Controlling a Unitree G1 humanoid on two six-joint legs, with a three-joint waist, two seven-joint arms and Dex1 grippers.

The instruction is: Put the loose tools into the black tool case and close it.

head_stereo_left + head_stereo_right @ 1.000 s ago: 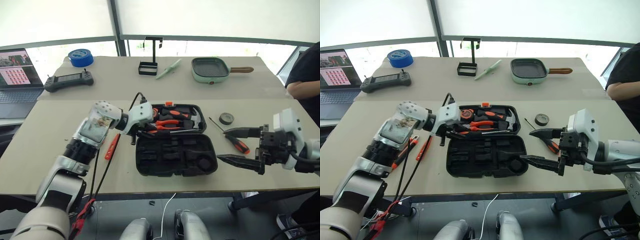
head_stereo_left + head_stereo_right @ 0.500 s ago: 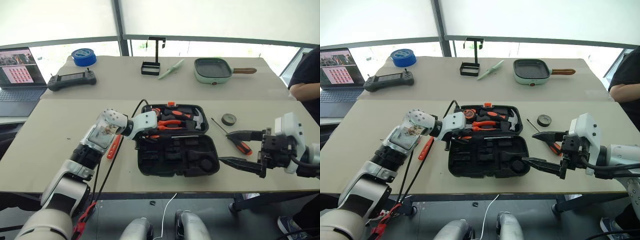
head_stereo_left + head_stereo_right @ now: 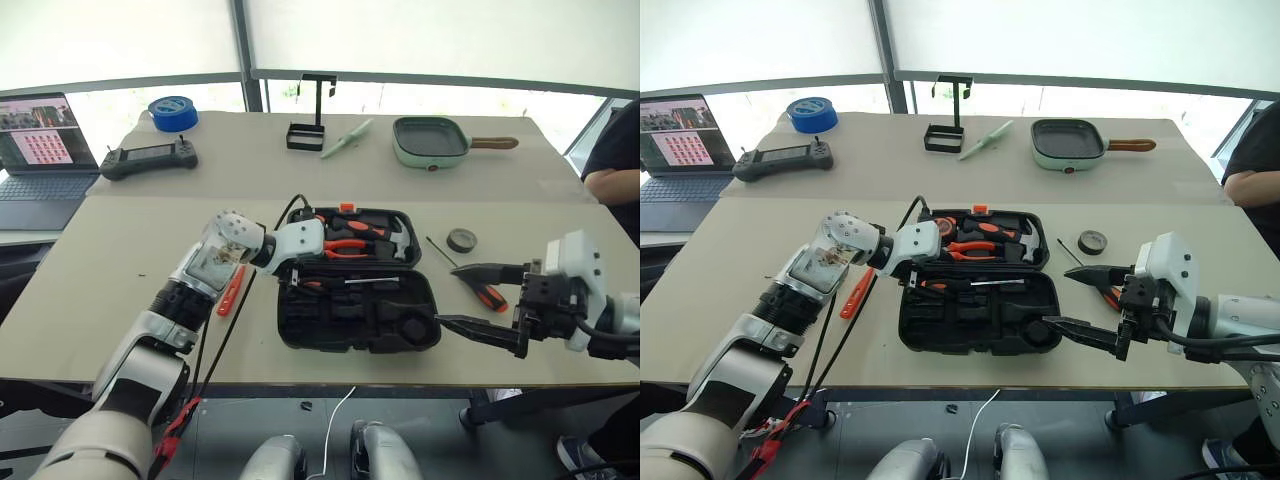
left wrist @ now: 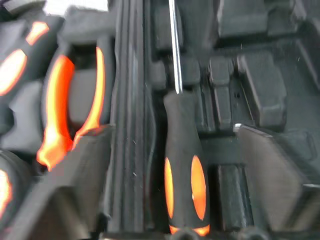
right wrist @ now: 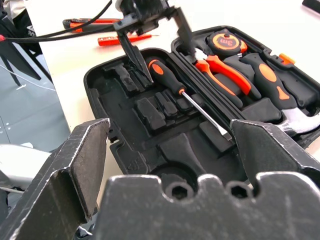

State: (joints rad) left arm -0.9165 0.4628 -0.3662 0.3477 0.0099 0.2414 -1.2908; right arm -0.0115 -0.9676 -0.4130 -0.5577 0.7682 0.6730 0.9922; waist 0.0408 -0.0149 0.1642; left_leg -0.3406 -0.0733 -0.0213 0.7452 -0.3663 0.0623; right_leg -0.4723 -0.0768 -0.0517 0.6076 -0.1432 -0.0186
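Two arms frame the centre of the head view. The left gripper (image 5: 150,30) reaches in from the left over the near-left part of the black tool case (image 3: 358,322), pointing down, fingers apart astride one screwdriver (image 4: 183,170) that lies in the case's front half, along the hinge, orange-and-black handle to the left and shaft to the right. The right gripper (image 3: 478,300) hangs at centre right, level, its two fingers spread wide and holding nothing. The case lies open at the frame's centre, pliers (image 3: 347,243) in its far half. A second screwdriver (image 3: 478,290) lies right of the case on the table (image 3: 120,260), one small black tape roll (image 3: 461,240) beyond it, one orange utility knife (image 3: 231,290) left of the case
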